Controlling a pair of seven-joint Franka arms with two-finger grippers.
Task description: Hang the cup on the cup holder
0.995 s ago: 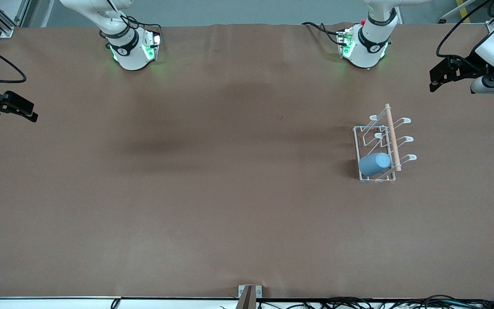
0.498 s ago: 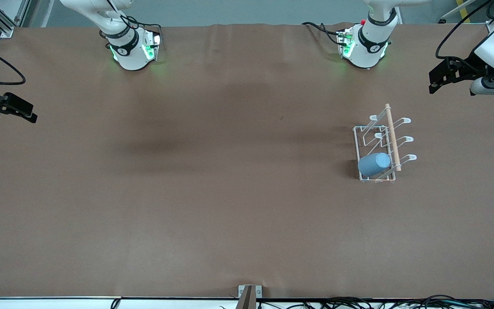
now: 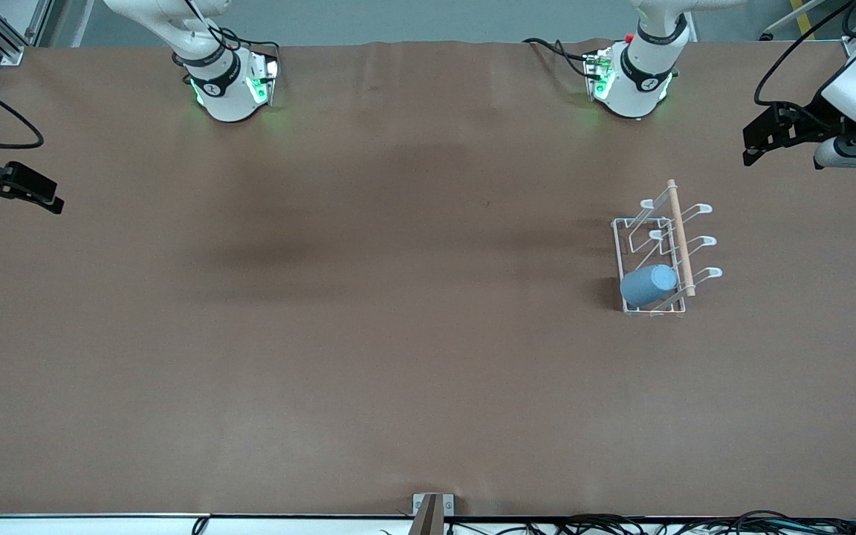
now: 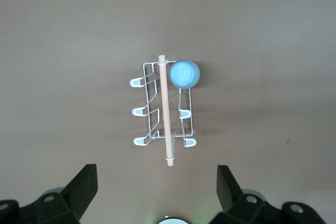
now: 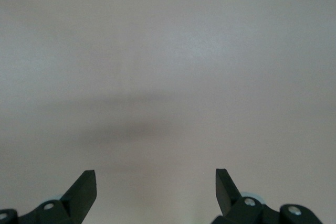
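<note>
Two grippers hang high and wide of the work, each with its fingers spread and nothing between them: the left gripper (image 3: 755, 145) over the table's edge at the left arm's end, the right gripper (image 3: 49, 199) over the edge at the right arm's end, where that arm waits. Both wrist views show the dark fingertips well apart with only bare surface, or the rack far below, in the gap. The small light-blue plastic tumbler, the cup (image 3: 649, 284), sits mouth-down over one of the upward-angled looped prongs of the small white wire rack, the cup holder (image 3: 655, 253), at the corner of the rack nearest the front camera. It rests there, by my reading, because the prong runs up inside it and carries it, so the task looks finished and the arms stand clear to leave it undisturbed. The cup's long axis follows the prong's slant: tilted, with the closed bottom raised toward the light wooden rod (image 3: 680, 236) that runs along the top of the rack, and the open mouth lower, toward the base wire on the side facing the right arm's end. From the left wrist view the round closed bottom of the cup (image 4: 185, 73) faces almost straight up at the camera, just beside one end of the rod (image 4: 165, 111). The other five prongs stand empty above the brown table (image 3: 368, 334).
</note>
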